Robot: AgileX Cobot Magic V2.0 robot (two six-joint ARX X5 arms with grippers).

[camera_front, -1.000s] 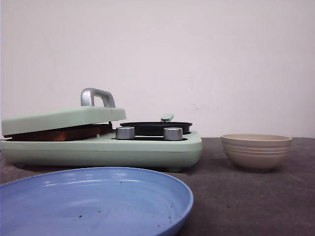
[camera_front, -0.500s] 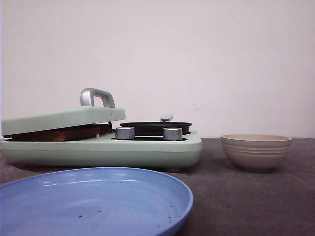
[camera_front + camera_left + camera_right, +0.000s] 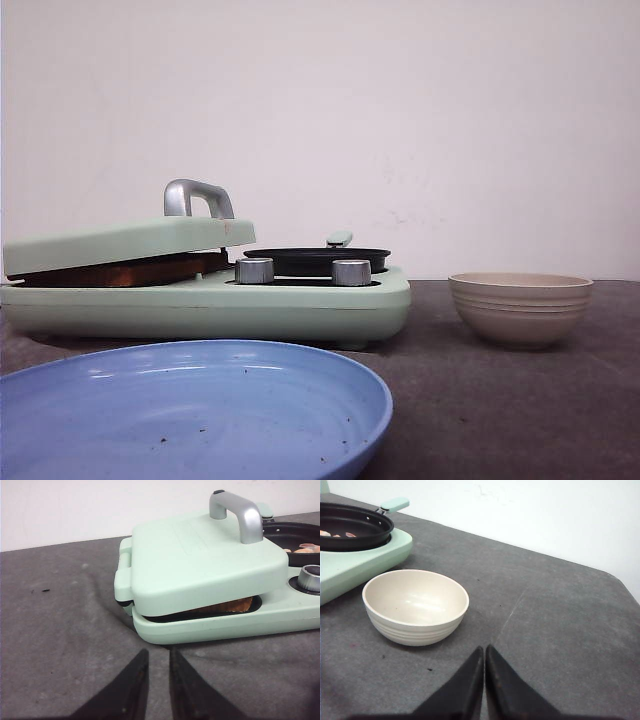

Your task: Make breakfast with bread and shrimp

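Note:
A browned edge of bread point(image 3: 231, 605) shows in the gap under the mint-green lid point(image 3: 200, 565) of the breakfast maker point(image 3: 200, 305); in the front view the bread point(image 3: 120, 272) is a brown strip beneath that lid. Pale pink shrimp point(image 3: 306, 548) lie in the black pan point(image 3: 316, 260) on the maker's right half, and the shrimp point(image 3: 335, 534) also show at the pan's edge in the right wrist view. My left gripper point(image 3: 158, 652) hovers over bare table just before the maker, narrowly open and empty. My right gripper point(image 3: 484, 649) is shut and empty, close to the beige bowl point(image 3: 415, 605).
An empty blue plate point(image 3: 190, 410) lies nearest the camera at the front left. The empty beige ribbed bowl point(image 3: 520, 308) stands right of the maker. The lid carries a silver handle point(image 3: 237, 512). Two metal knobs point(image 3: 254, 270) sit on the maker's front. Grey table extends right of the bowl.

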